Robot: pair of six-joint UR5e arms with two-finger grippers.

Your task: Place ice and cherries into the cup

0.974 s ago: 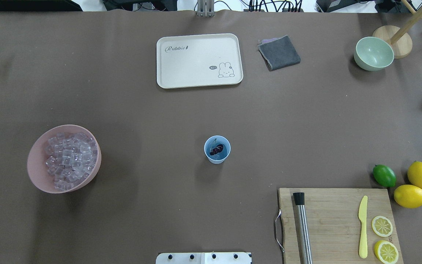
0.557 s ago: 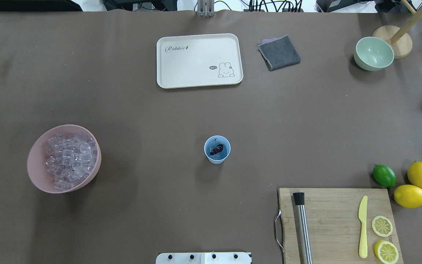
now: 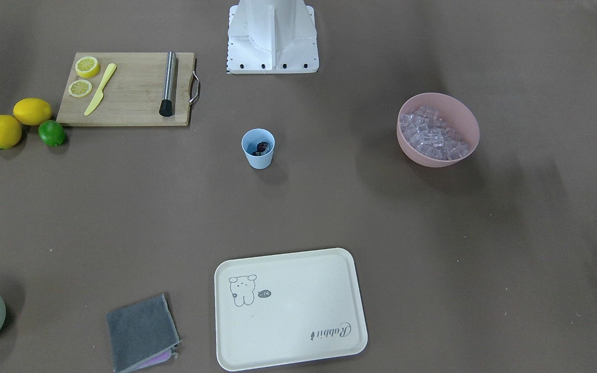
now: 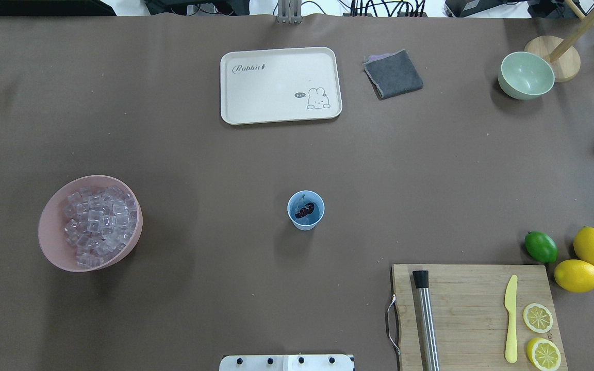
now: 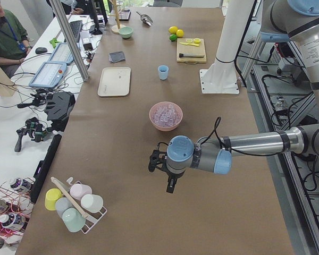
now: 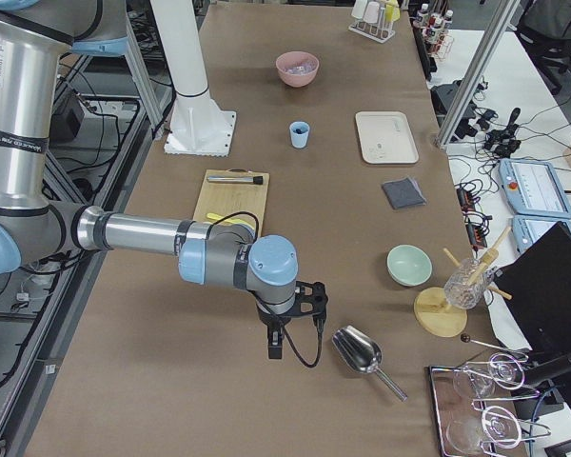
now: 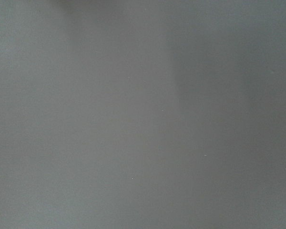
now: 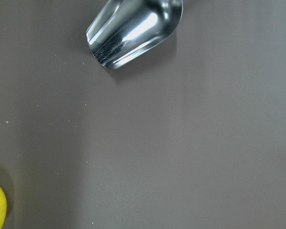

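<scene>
I see the cup [image 4: 293, 211] standing upright near the middle of the table [image 4: 225, 154], and the cherries [image 4: 305, 210] lie inside it, dark against the blue. I cannot tell whether any cube sits under them. The ice [image 4: 98, 226] is heaped in the pink bowl [image 4: 49, 232], well apart from the cup at its 9 o'clock in the overhead view.

From the cup, the cream tray [image 4: 276, 103] is at 12 o'clock, the grey cloth [image 4: 394, 74] at 1 o'clock and the pale green bowl [image 4: 526, 72] at 2 o'clock. The cutting board [image 4: 462, 309] is at 4 o'clock, and the lime [image 4: 541, 247] with two lemons [image 4: 593, 247] is between 3 and 4 o'clock.

The left gripper [image 5: 169, 187] hangs over bare table out past the pink bowl, fingers down. I cannot tell whether its pincer is spread or closed. The right gripper [image 6: 274, 345] hangs at the opposite end, near the metal scoop [image 6: 357, 350]. I cannot tell its pincer's state either. Its wrist camera shows the scoop's mouth at 12 o'clock.
</scene>
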